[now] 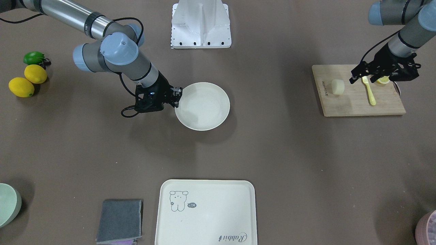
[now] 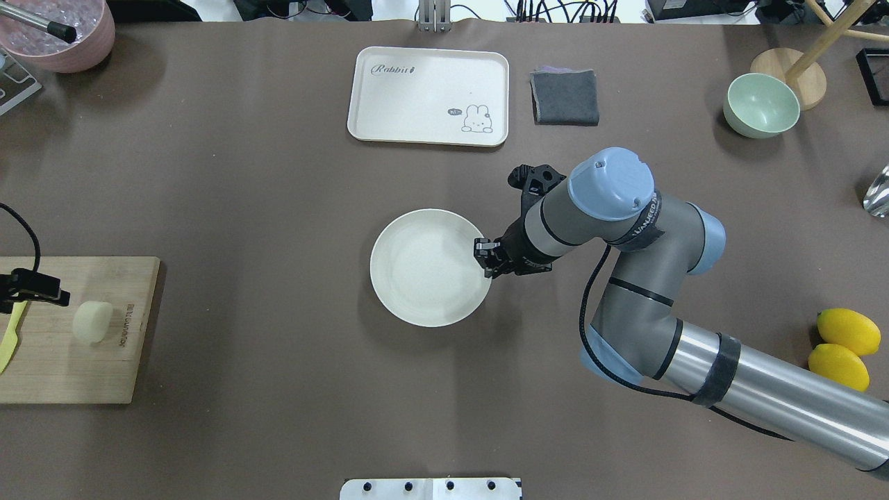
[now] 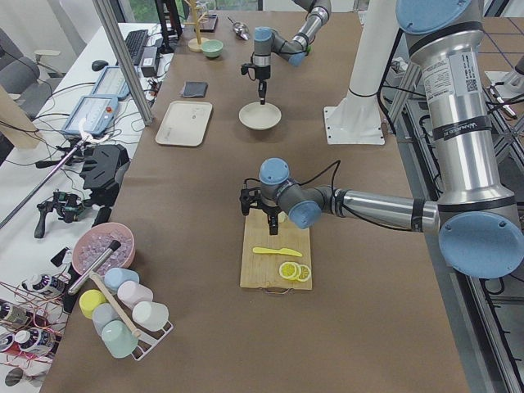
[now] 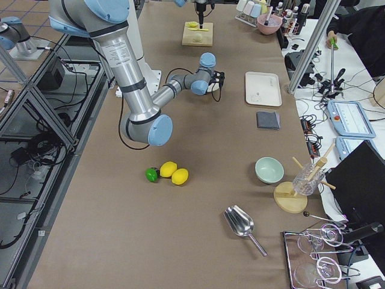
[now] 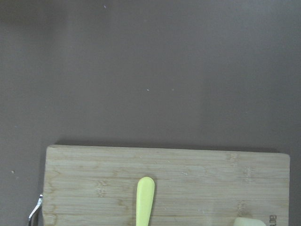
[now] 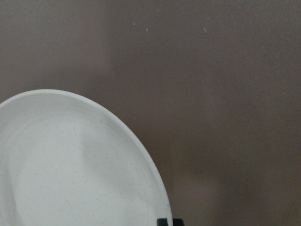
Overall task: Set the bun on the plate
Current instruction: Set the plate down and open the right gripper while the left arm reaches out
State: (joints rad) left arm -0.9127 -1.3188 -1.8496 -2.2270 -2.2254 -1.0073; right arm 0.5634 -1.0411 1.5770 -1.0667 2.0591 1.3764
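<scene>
The bun lies on a wooden cutting board, with only its edge in the left wrist view. My left gripper hovers over the board's far side, beside the bun and above a yellow knife. Its fingers are wide open. The plate is held just above mid-table with nothing on it. My right gripper is at the plate's rim, fingers close together on it.
A lemon slice lies partly under the left gripper. A rabbit tray, grey cloth and mint bowl stand on the operators' side. Two lemons and a lime lie beyond the right arm. A pink tub sits in a corner.
</scene>
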